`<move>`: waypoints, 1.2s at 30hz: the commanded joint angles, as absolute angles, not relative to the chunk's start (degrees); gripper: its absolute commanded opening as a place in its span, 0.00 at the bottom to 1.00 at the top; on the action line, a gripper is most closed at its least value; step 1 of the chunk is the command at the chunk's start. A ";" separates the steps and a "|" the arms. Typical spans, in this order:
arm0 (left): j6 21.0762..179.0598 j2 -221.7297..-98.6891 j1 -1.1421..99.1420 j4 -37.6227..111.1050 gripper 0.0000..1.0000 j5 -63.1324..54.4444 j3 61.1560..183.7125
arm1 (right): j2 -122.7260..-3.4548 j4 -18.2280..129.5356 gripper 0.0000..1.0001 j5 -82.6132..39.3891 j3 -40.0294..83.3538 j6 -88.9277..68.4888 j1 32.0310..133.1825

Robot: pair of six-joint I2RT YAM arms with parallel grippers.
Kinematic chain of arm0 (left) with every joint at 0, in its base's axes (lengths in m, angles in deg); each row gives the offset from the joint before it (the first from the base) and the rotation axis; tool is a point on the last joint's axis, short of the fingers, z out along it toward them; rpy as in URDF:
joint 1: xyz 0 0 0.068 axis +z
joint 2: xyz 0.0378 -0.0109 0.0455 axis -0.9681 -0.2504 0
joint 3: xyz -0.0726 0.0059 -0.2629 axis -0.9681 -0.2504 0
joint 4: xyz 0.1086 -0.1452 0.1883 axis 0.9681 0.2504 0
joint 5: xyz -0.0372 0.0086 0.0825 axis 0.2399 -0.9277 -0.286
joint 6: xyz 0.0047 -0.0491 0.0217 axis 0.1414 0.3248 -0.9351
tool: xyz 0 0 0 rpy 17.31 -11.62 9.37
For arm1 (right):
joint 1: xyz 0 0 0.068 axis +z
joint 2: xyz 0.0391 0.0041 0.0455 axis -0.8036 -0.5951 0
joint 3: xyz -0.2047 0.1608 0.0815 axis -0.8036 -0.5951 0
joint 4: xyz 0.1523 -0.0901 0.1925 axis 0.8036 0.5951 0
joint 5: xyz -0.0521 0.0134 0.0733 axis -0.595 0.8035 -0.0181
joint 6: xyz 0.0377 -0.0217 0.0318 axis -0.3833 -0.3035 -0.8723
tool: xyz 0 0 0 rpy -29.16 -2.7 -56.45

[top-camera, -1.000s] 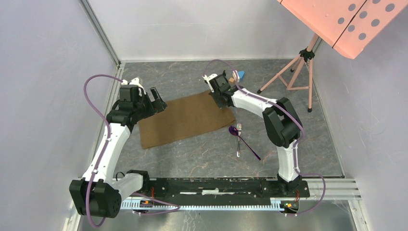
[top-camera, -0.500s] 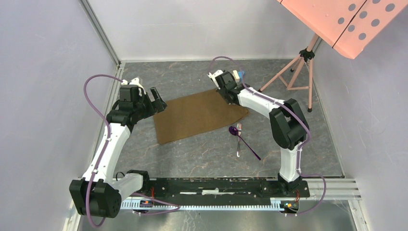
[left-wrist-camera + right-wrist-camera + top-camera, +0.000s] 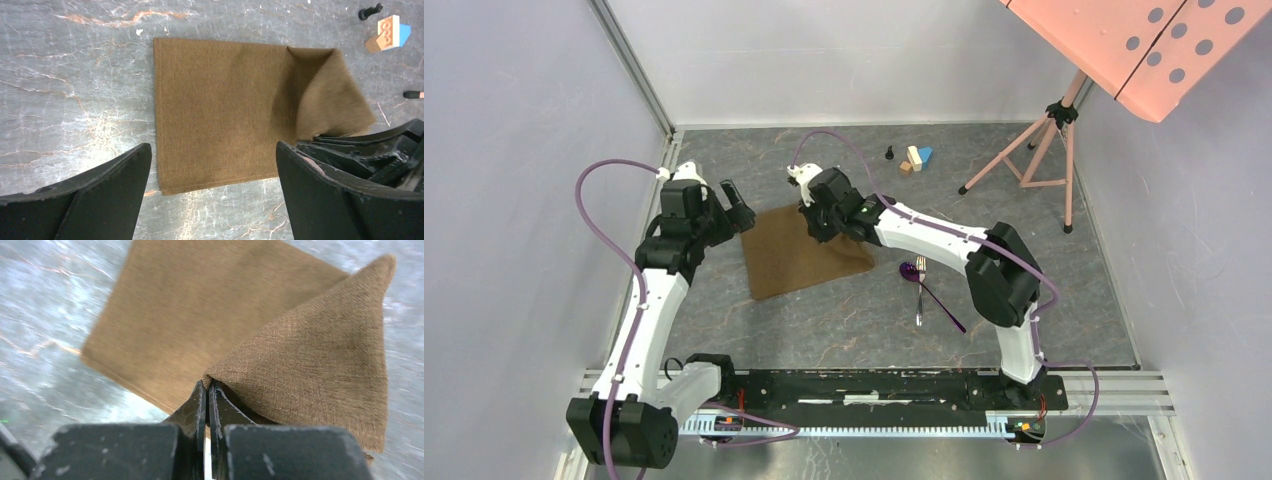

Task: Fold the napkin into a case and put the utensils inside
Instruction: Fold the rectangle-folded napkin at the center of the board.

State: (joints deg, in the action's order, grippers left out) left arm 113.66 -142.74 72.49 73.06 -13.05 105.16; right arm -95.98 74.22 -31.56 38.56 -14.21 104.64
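Note:
The brown napkin (image 3: 789,258) lies on the marble floor, its right part lifted and carried over the rest. My right gripper (image 3: 206,385) is shut on a corner of the napkin (image 3: 200,305), and the raised flap (image 3: 320,360) hangs to the right of the fingers. In the top view that gripper (image 3: 817,216) hovers over the cloth's far edge. My left gripper (image 3: 212,150) is open, just off the napkin's (image 3: 220,110) left edge, holding nothing. The purple spoon (image 3: 910,271) and the silver fork (image 3: 920,290) lie crossed to the right of the cloth.
Small toy blocks (image 3: 914,158) and a dark peg (image 3: 889,153) sit near the back wall. A pink tripod (image 3: 1034,150) stands at the back right under a pink perforated board (image 3: 1124,40). Walls close in on the left and the back.
My right gripper has swung left with the napkin's corner, folding the right part over the rest. The cloth's outline is now narrower. My left arm drew back slightly to the left.

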 commanded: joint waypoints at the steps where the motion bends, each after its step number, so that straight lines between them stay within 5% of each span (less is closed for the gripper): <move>1: 111.52 -140.47 72.70 72.31 1.00 -16.21 104.85 | -99.23 65.22 0.00 -20.15 39.89 -26.56 103.84; 36: 111.43 -139.24 72.96 72.05 1.00 -15.05 104.67 | -106.70 53.13 0.00 -15.97 44.17 -39.42 106.60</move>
